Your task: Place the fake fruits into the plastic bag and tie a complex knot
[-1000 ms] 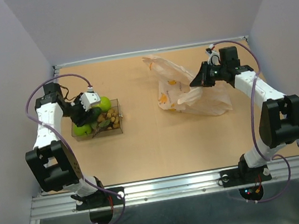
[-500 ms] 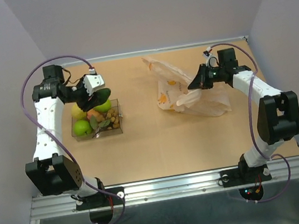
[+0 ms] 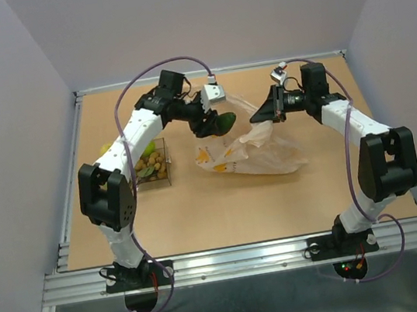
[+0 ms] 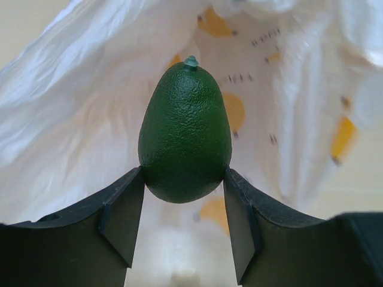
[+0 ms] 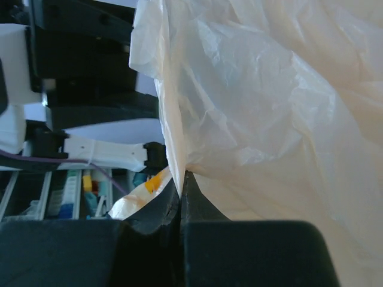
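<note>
Tan tabletop (image 3: 201, 212) carries the thin, floppy plastic bag (image 3: 264, 159), rim pinched tight by your right gripper (image 5: 181, 182). Your left gripper (image 4: 184, 173) clamps a hard, likely slick avocado (image 4: 184, 131) by its belly, seemingly at the bag's mouth; other fake fruits (image 3: 151, 164) sit in the tray (image 3: 166, 176).

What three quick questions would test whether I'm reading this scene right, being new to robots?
1. True or false: the left gripper holds a dark green avocado.
2. What is the right gripper shut on? A a spoon; B the plastic bag; C an apple.
3. Where do the small tan fruits lie?
Key: 1 true. 2 B. 3 in the clear tray.
</note>
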Tool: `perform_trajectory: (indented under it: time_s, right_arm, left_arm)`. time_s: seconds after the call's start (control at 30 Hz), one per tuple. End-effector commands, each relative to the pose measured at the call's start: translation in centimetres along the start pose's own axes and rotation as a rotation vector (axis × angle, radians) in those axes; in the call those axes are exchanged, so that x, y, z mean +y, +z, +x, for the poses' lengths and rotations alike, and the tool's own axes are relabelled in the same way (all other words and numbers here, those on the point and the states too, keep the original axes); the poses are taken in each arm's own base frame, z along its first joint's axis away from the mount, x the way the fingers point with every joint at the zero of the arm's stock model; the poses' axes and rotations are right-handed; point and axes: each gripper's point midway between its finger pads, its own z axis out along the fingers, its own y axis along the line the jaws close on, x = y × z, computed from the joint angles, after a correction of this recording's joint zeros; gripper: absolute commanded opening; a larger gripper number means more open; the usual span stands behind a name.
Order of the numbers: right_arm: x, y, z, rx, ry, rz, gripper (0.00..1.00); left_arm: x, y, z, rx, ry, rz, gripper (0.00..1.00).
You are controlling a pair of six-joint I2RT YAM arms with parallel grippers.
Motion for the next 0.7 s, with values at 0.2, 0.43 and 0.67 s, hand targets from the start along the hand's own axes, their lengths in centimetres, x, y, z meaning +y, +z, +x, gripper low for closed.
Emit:
perform_trajectory:
  time_s: [0.2,0.43,0.67]
  right_arm:
    - [5.2,0.1,0.7,0.02,-0.039,-0.216,0.0]
    - [4.2,0.6,0.2,-0.02,-0.045,-0.186,0.0]
    - [2.4,1.0,-0.6,-0.098,-0.073,-0.103,0.0]
  left_arm:
    - [0.3,0.9,-6.7,-0.13,-0.047,-0.113,0.99]
    - [-0.5,-6.9,-4.9,-0.273,-0.199,-0.225,0.99]
    - [2.6,-13.6,1.1,-0.163,-0.344,-0.447,0.99]
